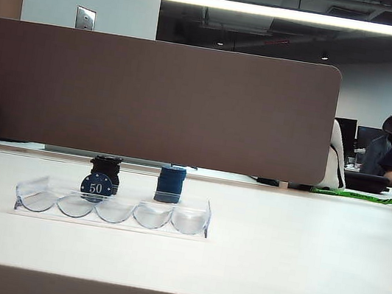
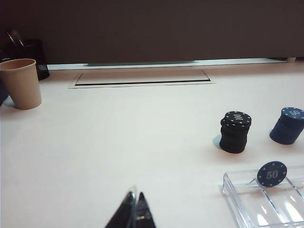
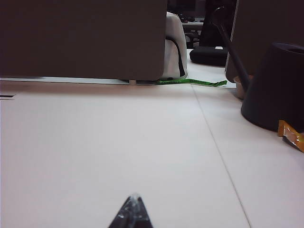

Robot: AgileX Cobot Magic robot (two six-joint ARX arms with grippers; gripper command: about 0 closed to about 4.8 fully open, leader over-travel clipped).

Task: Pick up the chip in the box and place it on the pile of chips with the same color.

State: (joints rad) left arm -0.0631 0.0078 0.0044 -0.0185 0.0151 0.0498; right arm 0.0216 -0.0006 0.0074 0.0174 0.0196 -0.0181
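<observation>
The dark blue chip marked "50" stands on edge in the clear plastic box, in the second slot from its left end; the left wrist view shows the chip upright in the box too. Behind the box rises the short blue pile of chips, seen again as the blue pile. My left gripper is shut and empty, well short of the box. My right gripper is shut over bare table. Neither gripper shows in the exterior view.
A black chip stack stands behind the box, left of the blue pile. A paper cup and a dark pen holder sit at the far left. A dark cone-shaped base and an orange wrapper lie to the right.
</observation>
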